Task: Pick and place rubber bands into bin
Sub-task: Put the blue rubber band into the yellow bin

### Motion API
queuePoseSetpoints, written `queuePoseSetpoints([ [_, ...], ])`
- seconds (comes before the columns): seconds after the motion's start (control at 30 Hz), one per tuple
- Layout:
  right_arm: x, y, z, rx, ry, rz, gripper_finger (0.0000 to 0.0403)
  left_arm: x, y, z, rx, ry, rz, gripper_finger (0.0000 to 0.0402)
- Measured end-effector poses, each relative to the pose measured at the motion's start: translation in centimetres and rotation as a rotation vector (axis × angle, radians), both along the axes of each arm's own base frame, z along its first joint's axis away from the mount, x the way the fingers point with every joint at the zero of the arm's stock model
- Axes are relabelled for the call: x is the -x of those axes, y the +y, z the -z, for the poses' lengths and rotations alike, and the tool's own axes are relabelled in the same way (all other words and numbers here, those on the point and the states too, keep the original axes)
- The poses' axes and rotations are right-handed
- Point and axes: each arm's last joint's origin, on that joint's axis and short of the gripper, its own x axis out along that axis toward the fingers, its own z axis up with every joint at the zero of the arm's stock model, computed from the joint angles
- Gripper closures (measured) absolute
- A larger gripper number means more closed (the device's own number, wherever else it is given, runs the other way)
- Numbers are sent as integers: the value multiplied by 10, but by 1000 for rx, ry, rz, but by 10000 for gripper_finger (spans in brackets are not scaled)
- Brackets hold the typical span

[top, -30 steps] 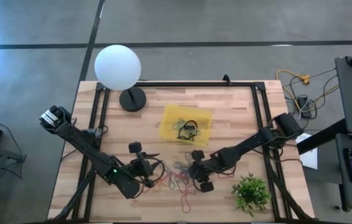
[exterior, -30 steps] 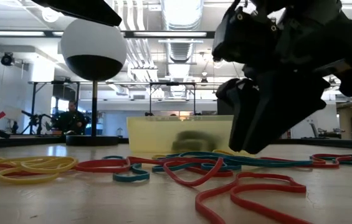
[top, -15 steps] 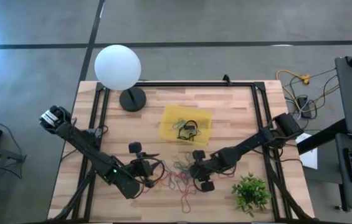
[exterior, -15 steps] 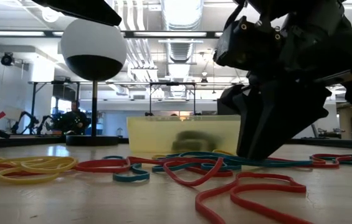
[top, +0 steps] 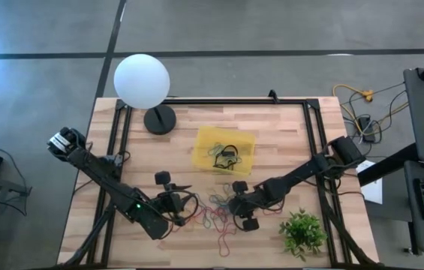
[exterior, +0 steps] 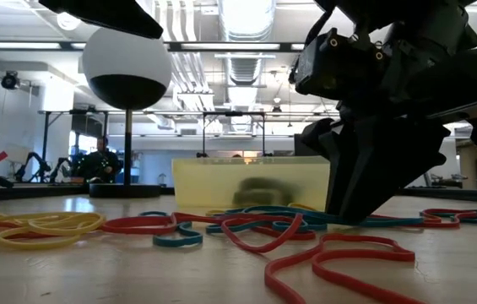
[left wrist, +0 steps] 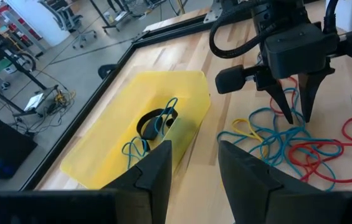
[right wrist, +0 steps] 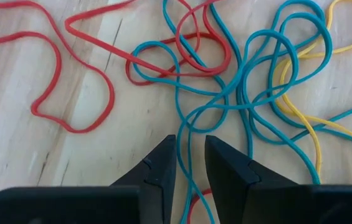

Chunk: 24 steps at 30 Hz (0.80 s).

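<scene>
- rubber bands [top: 215, 214]: tangled pile of red, teal and yellow loops on the table [top: 287, 142], between the two grippers; more red and yellow ones lie spread out in the low view [exterior: 221, 228].
- teal band strand [right wrist: 187, 155] runs straight through the gap between the right gripper's fingertips in the right wrist view.
- a few bands, teal and dark, already lie in the bin [top: 225, 150].
- bin: yellow tray, mid-table, on the far side of the pile from the arms' tips; just beside the pile in the left wrist view [left wrist: 110, 146].
- right gripper [top: 236, 208]: down on the pile's right edge, tips at the table surface [exterior: 344, 218]. Fingers nearly together, narrow gap, straddling the teal strand; can't tell if they actually pinch it.
- left gripper [top: 184, 210]: at the pile's left edge, well above the table. Fingers [left wrist: 157, 168] spread apart, nothing between them.
- white globe lamp [top: 142, 81]: at the table's far left corner, well apart from the pile.
- small green plant [top: 302, 231]: near right corner, beside the right arm.
</scene>
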Motion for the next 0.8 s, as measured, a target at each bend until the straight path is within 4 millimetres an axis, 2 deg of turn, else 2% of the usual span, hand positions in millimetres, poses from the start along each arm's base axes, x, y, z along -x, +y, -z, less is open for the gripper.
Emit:
queuePoseSetpoints([
  [0.63, 1, -1, 3, -3, -9, -1, 324, 0, 0, 1, 0, 0, 0, 285],
  [0.8, 2, -1, 6, 0, -6, -3, 342, 0, 0, 1, 0, 0, -1, 285],
])
